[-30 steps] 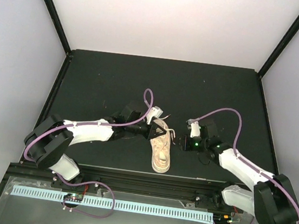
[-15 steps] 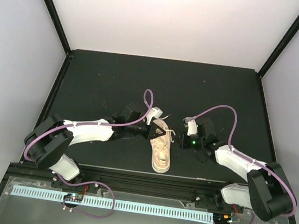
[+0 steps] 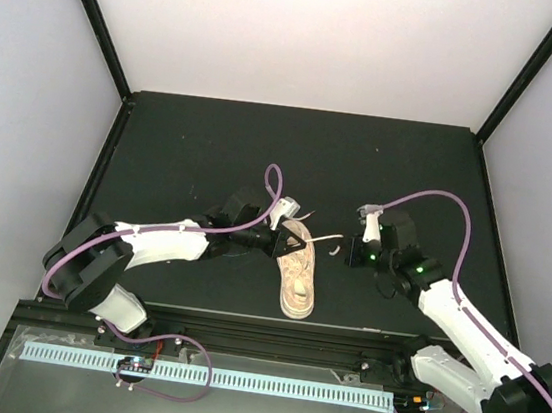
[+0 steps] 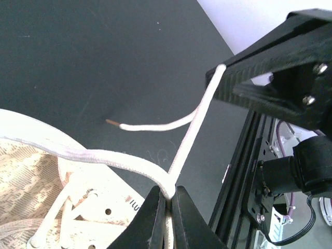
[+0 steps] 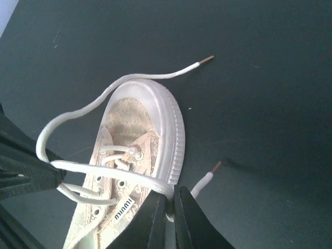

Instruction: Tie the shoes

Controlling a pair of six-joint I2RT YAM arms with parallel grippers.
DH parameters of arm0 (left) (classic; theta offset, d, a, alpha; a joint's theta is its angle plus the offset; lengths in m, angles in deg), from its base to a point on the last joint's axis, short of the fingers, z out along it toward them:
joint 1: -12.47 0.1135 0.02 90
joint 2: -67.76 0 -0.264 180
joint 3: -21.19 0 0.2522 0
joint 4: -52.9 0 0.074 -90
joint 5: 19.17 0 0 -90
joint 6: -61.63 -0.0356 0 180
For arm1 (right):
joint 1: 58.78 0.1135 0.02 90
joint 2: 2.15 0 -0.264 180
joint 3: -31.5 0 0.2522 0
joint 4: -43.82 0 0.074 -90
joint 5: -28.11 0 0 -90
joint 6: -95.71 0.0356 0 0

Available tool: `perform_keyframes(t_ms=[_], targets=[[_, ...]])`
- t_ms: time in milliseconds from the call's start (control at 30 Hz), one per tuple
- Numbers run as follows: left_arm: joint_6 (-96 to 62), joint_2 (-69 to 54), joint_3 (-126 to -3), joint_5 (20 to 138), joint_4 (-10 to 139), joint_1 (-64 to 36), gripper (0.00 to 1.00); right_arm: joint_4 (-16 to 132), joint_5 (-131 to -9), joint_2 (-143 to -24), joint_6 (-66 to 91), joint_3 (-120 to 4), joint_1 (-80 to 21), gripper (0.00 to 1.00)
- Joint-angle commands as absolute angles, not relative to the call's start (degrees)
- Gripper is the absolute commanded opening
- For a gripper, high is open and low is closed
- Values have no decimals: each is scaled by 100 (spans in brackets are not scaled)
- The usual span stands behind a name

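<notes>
The beige-pink shoe point(image 3: 299, 275) lies on the black table between both arms, its pale toe cap point(image 5: 166, 111) pointing away from the bases. My left gripper point(image 3: 280, 237) is at the shoe's left side, shut on an off-white lace point(image 4: 129, 167) that loops out of its jaws. My right gripper point(image 3: 348, 250) is just right of the toe, shut on a lace point(image 5: 104, 171) stretched across the eyelets. A short tail with a brown tip point(image 5: 214, 167) pokes out past its jaws. Another lace end point(image 5: 206, 59) lies loose beyond the toe.
The black table point(image 3: 213, 148) is closed in by white walls and black corner posts point(image 3: 98, 18). A metal rail point(image 3: 255, 380) runs along the near edge. Purple cables point(image 3: 428, 200) arch over both arms.
My right gripper has shut on the lace and drawn back to the right, away from the toe, pulling the lace taut. The left gripper and the shoe have stayed put.
</notes>
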State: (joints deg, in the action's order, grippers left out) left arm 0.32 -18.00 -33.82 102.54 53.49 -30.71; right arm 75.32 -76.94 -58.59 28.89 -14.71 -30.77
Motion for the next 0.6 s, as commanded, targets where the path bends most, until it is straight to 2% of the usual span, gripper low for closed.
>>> perform_keyframes(t_ms=[0,33,100,267,333,400,567], targets=[[-95,-1653,-3559,10418,5409,-3039,2,8893,-7118,-5850,2814,-2052,-3049,16],[-108,-1653,-3555,10425,5422,-3042,2,8969,-7136,-5904,2813,-2118,-3044,23],[-117,-1640,-3555,10429,5424,-3042,1,8785,-7376,-5929,2797,-2087,-3048,45],[-140,-1613,-3565,10521,5444,-3040,2,6738,-8977,-5736,2527,-1348,-3048,77],[-162,-1603,-3581,10580,5478,-3042,2,5807,-9564,-5720,2488,-1068,-3048,84],[-185,-1591,-3587,10638,5516,-3038,2,5080,-9883,-5839,2473,-912,-3048,87],[-225,-1608,-3629,10799,5642,-3042,2,4790,-10297,-6548,1918,-1204,-3047,88]])
